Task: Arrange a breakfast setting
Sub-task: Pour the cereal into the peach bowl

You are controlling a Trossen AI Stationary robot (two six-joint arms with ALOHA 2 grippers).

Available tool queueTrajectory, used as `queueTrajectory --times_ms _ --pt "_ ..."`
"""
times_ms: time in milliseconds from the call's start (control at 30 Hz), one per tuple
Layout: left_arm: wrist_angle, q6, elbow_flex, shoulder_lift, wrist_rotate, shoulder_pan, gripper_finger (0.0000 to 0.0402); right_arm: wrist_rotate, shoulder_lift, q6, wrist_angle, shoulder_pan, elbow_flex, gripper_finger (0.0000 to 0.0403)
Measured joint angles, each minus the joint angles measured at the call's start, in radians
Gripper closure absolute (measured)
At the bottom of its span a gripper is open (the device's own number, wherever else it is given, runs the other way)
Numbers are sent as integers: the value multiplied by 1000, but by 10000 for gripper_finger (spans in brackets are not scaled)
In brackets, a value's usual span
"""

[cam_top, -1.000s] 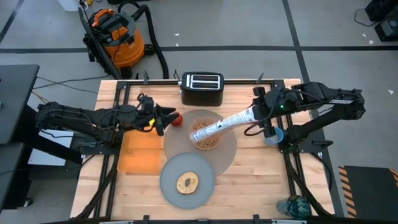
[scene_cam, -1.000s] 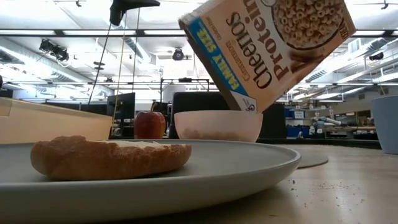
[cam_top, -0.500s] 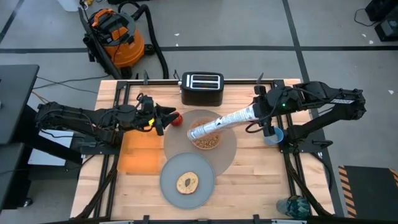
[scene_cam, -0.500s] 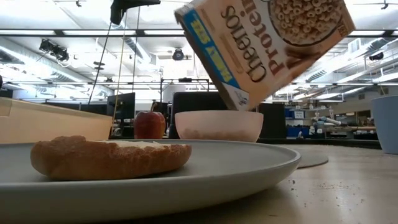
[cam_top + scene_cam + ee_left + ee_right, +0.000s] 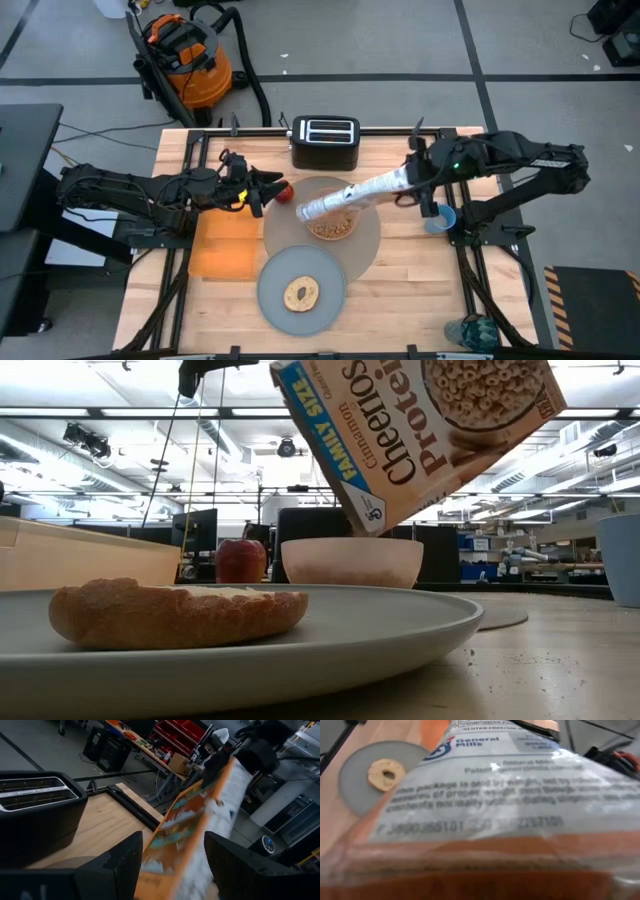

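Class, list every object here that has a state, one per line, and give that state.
cereal box: tilted over the bowl, held by right gripper
pale pink bowl: upright, holds cereal
grey-blue plate: carries the round bread
red apple: upright on the table
left gripper: jaws open, empty
toaster: slots empty
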Motion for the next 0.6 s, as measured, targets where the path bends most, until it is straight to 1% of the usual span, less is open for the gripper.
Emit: queueTrajectory --times_ms 133,267,433,600 --pt "12 0 0 0 0 -1 182 -1 -74 31 6 -41 -48 199" --pt "55 2 0 0 0 -1 182 -17 -170 63 45 -84 -127 199" --pt "110 3 -1 0 0 -1 182 -53 -286 115 139 -119 -251 199" --pt "198 3 -1 0 0 -3 182 -71 -398 163 234 -137 -410 199"
